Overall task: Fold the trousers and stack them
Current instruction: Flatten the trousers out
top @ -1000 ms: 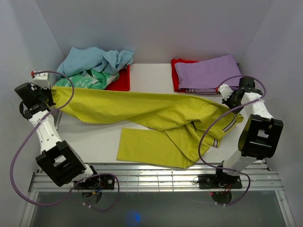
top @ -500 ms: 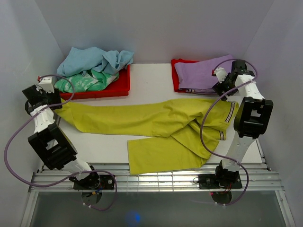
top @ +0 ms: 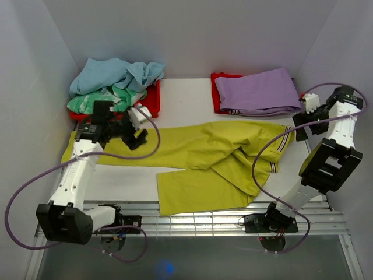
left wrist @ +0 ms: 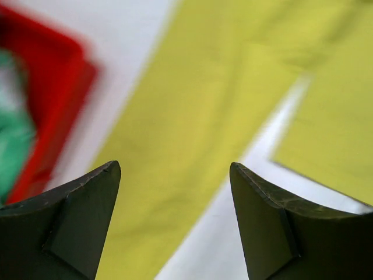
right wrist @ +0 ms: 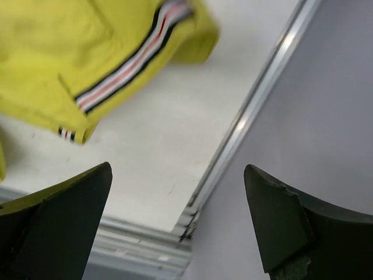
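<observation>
The chartreuse-yellow trousers (top: 198, 146) lie spread across the table, one leg reaching left and the other folded toward the front. My left gripper (top: 135, 139) hovers over the left leg, open, with nothing between its fingers. In the left wrist view the yellow cloth (left wrist: 192, 116) runs beneath the left gripper (left wrist: 175, 166). My right gripper (top: 301, 127) hangs open by the right wall, just past the waist end. The right wrist view shows the striped waistband (right wrist: 116, 76) up and left of the right gripper (right wrist: 178, 166), apart from it.
A red tray (top: 150, 100) at back left holds a light blue garment (top: 113, 73) and a green-patterned one (top: 96, 100). A folded lilac garment (top: 256, 90) lies on a red tray (top: 217, 98) at back right. White walls close three sides; a metal grating (top: 192, 219) runs along the front.
Both grippers have opened and let go of the trousers, which now lie flat. The left arm swung inward over the left leg; the right arm drew back toward the right wall.
</observation>
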